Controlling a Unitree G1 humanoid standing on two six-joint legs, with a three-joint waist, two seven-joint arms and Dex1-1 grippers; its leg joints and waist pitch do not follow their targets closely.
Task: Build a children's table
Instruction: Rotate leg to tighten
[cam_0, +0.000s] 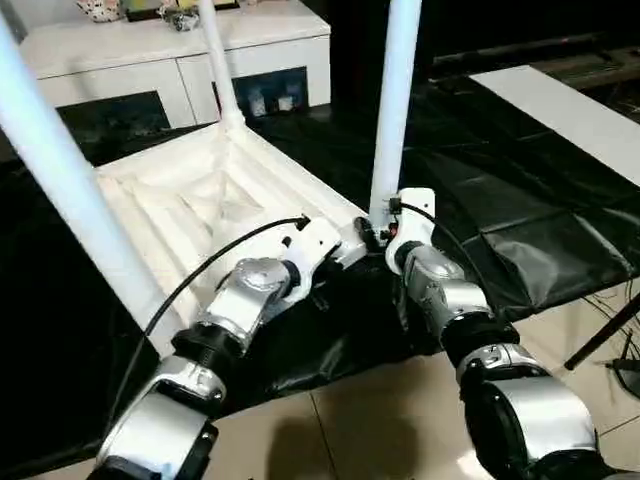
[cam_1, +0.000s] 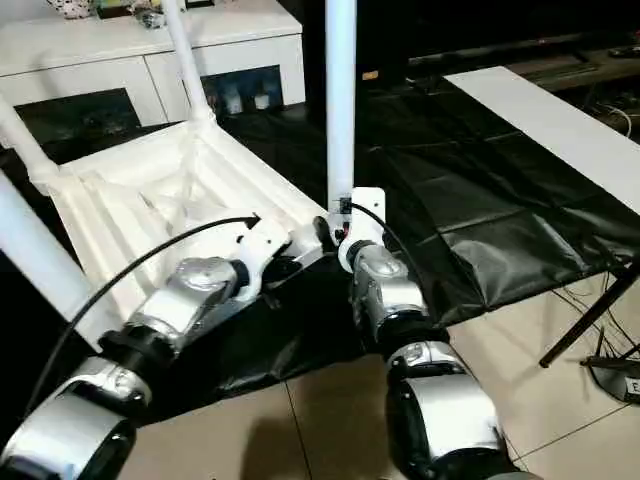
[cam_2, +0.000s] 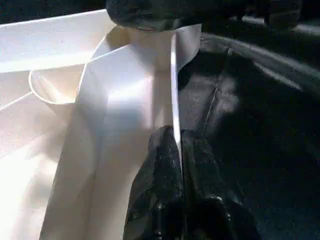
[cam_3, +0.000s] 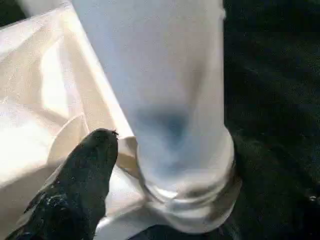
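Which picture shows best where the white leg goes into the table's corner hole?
The right wrist view: the leg sits close up in its corner socket of the tabletop. Both eye views show that joint small, beside the right gripper. The left wrist view shows the left gripper pinching the tabletop's rim.

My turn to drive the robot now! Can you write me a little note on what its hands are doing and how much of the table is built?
Left gripper: shut, pinching the raised rim of the tabletop, which lies upside down on the black-covered work table.
Right gripper: at the foot of the near right leg, beside its corner socket; one finger sits next to the leg without clamping it.
Done: legs stand in the near right, far and left corners, and another rises at the near left.
Left: check that each leg is seated, then turn the table upright.
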